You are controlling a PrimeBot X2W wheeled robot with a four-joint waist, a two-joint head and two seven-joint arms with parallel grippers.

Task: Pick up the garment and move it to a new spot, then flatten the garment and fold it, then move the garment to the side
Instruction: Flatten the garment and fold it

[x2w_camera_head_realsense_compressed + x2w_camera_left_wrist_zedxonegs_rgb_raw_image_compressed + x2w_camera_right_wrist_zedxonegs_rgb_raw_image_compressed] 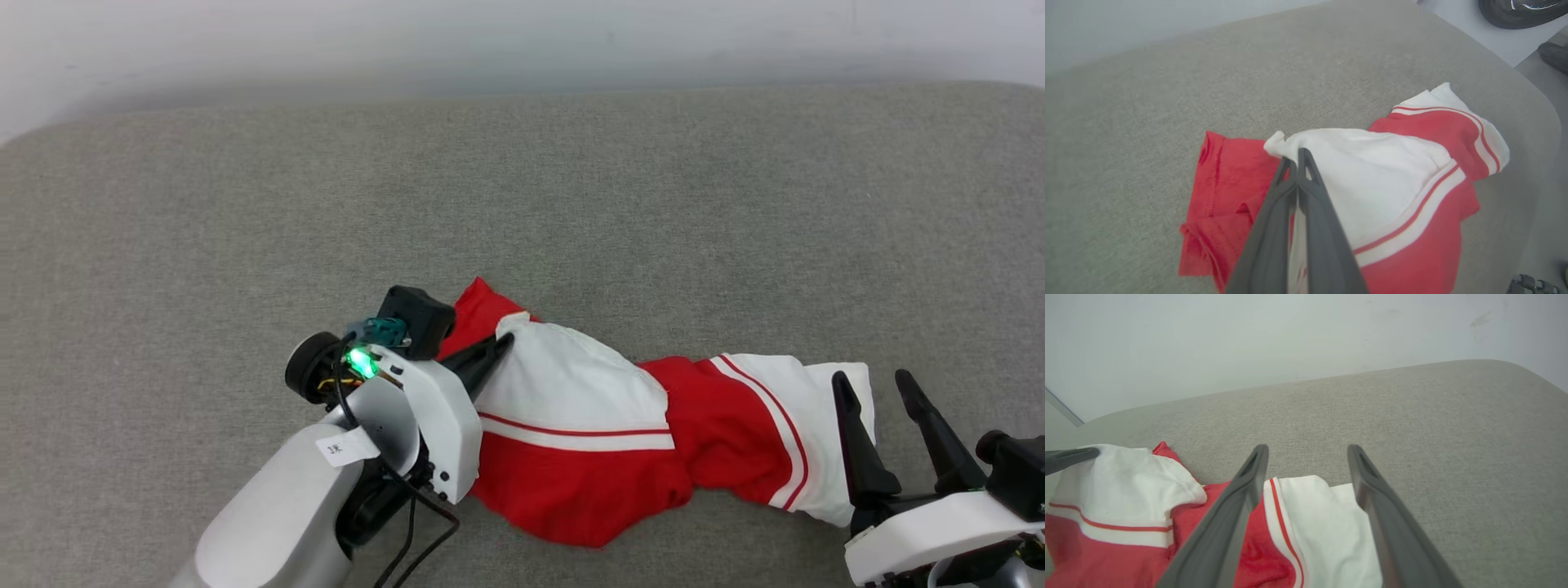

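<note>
In the head view the garment [571, 490] is seen at full length, lying crumpled across the near part of the grey cloth-covered bench [522, 188], with the left gripper [500, 347] at its left end and the right gripper [872, 384] at its right end. A red folded portion with a stitched hem, partly hidden behind the wrist in the head view, is shown flat on the bench [1249, 73] in the left wrist view, left of the fingers [1314, 212]. A pale floor and a dark rounded object [1523, 10] beyond the bench corner are shown there as well. In that view the left gripper [1296, 159] is seen pressed shut, with a bunched edge of the white cloth of the garment [1380, 171] pinched at the tips and a strip of white caught between the fingers. In the right wrist view the garment [1126, 486] is seen at the lower left, a pale wall is seen behind the bench [1412, 428], and the right gripper [1308, 451] is seen spread wide, gripping nothing, above the striped white end. Its tips do not touch the cloth.
</note>
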